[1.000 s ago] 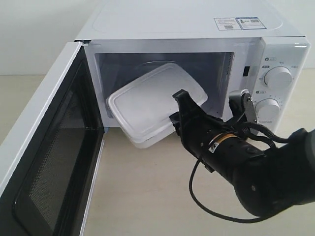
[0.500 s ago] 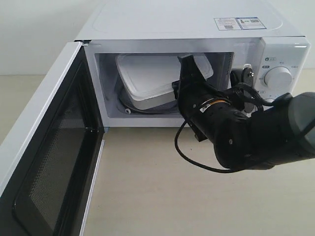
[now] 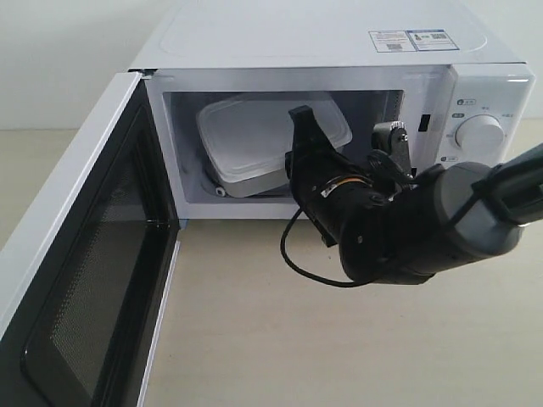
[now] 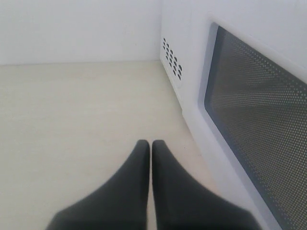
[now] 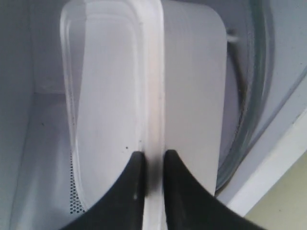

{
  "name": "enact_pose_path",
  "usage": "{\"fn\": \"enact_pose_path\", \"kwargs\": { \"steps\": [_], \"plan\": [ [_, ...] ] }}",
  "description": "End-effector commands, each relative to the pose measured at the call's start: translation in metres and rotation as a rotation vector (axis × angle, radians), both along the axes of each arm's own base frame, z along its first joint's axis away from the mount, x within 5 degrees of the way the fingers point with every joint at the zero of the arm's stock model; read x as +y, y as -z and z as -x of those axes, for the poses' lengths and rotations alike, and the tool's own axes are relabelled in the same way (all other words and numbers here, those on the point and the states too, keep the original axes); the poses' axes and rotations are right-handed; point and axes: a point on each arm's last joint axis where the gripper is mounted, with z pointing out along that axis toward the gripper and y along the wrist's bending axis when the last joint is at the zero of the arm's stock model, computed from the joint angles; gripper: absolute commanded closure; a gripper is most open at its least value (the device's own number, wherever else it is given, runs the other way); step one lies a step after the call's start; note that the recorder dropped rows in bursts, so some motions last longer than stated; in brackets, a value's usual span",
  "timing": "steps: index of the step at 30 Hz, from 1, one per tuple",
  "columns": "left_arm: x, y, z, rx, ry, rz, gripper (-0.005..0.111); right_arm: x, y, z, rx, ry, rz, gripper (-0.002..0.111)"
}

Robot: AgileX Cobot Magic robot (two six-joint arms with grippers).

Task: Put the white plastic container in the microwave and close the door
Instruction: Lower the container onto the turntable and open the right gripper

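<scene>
The white plastic container [image 3: 254,140] sits tilted inside the cavity of the microwave [image 3: 322,42], its far end raised. My right gripper [image 3: 297,157] reaches into the cavity and is shut on the container's rim [image 5: 152,96], one finger on the lid side, one on the body side. The door [image 3: 81,263] hangs wide open at the left, mesh window facing in. My left gripper [image 4: 151,146] is shut and empty, held above the table beside the outer face of the door [image 4: 259,124]. It is outside the exterior view.
The glass turntable [image 5: 249,110] lies under the container. Two round knobs [image 3: 479,131] sit on the microwave's right panel. Beige tabletop [image 3: 271,339] stretches in front of the cavity.
My right gripper has carried the container from the cavity mouth deep into the microwave and raised it a little. The door has not moved.
</scene>
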Motion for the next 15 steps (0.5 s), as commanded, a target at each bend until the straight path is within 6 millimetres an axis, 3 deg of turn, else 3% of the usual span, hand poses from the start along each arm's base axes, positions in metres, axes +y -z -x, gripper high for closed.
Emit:
{"fn": "enact_pose_path", "kwargs": {
  "steps": [1, 5, 15],
  "plan": [
    [-0.0003, 0.0002, 0.0000, -0.006, 0.005, 0.000, 0.103, 0.0011, -0.0059, -0.0089, -0.056, 0.014, -0.011, 0.109],
    [-0.0003, 0.0002, 0.0000, -0.006, 0.005, 0.000, 0.103, 0.0003, -0.0101, -0.0100, -0.105, 0.022, -0.011, 0.108],
    [-0.0003, 0.0002, 0.0000, -0.006, 0.005, 0.000, 0.103, 0.0003, -0.0100, -0.0102, -0.107, 0.011, 0.010, 0.090]
  ]
}}
